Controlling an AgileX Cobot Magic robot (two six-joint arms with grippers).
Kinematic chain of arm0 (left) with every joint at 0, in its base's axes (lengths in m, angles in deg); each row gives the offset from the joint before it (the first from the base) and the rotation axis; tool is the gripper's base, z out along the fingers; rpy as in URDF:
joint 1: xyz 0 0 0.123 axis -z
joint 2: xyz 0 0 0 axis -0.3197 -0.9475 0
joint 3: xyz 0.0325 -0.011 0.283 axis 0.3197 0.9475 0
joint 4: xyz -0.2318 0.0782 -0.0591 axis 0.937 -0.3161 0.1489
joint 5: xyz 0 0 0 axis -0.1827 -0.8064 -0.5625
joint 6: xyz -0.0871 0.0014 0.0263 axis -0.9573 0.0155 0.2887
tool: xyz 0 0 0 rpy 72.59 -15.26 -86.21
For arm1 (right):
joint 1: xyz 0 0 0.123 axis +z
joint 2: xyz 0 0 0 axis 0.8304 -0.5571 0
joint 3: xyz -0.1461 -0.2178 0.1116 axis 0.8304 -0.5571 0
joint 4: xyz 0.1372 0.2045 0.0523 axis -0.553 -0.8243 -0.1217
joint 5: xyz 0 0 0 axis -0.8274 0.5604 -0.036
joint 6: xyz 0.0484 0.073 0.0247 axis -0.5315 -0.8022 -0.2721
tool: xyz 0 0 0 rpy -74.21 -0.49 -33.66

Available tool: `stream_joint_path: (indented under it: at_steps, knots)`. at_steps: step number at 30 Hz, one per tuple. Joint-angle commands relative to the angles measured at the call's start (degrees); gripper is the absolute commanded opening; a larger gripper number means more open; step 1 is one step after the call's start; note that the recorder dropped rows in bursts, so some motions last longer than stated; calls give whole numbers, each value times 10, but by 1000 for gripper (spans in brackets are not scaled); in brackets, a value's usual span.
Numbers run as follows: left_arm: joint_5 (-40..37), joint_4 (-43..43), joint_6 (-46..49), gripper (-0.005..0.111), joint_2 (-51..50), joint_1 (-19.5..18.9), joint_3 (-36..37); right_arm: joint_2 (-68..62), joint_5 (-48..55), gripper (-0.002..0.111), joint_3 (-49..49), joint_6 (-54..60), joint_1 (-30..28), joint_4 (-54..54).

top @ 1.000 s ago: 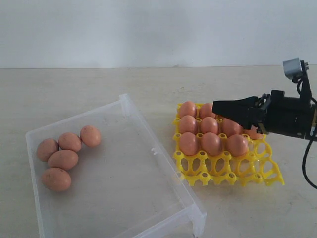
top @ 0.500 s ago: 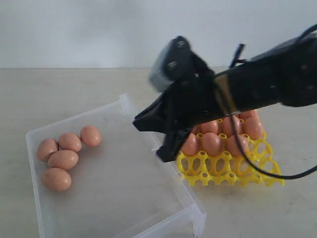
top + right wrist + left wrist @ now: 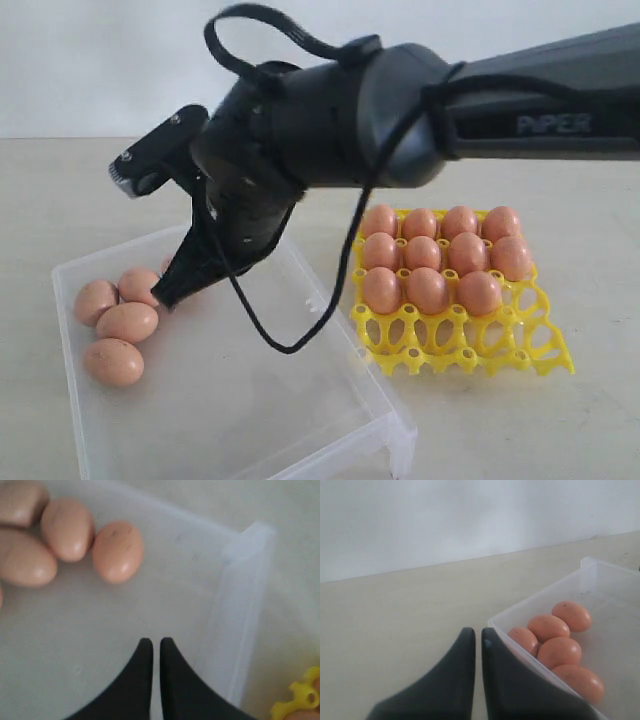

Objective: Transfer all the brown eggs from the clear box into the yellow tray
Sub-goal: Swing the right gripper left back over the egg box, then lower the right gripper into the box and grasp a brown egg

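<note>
Several brown eggs lie clustered at the left end of the clear box. More brown eggs sit in the back rows of the yellow tray, to the right of the box. My right gripper reaches across from the right and hangs shut and empty over the box, its tips just right of the cluster, in front of one egg. In the right wrist view the gripper is above bare box floor, apart from the nearest egg. My left gripper is shut and empty, outside the box's corner.
The right arm spans the scene above the box's far wall and the tray's back left. The box's raised rim stands between the right gripper and the tray's corner. Bare tabletop lies beyond the left gripper.
My right arm has swung from above the yellow tray leftward over the clear box. Its jaws, open a second ago, have shut with nothing in them. The eggs have not moved.
</note>
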Motion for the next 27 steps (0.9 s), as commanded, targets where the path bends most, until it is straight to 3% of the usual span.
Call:
stream_joint_path:
  at_steps: [1, 3, 7, 8, 20, 27]
  knots:
    - [4, 4, 0, 4, 2, 2, 2, -69, 153, 0, 124, 178, -7, -178]
    - [4, 4, 0, 4, 2, 2, 2, -85, 127, 4, 161, 178, -7, -188]
    - [4, 4, 0, 4, 2, 2, 2, -100, 94, 40, 219, 159, -7, -188]
    - [4, 4, 0, 4, 2, 2, 2, -106, 83, 43, 227, 151, -7, -188]
    - [4, 4, 0, 4, 2, 2, 2, -211, 113, 42, 356, 42, -33, -188]
    - [4, 4, 0, 4, 2, 2, 2, -225, 117, 42, 362, 30, -68, -226]
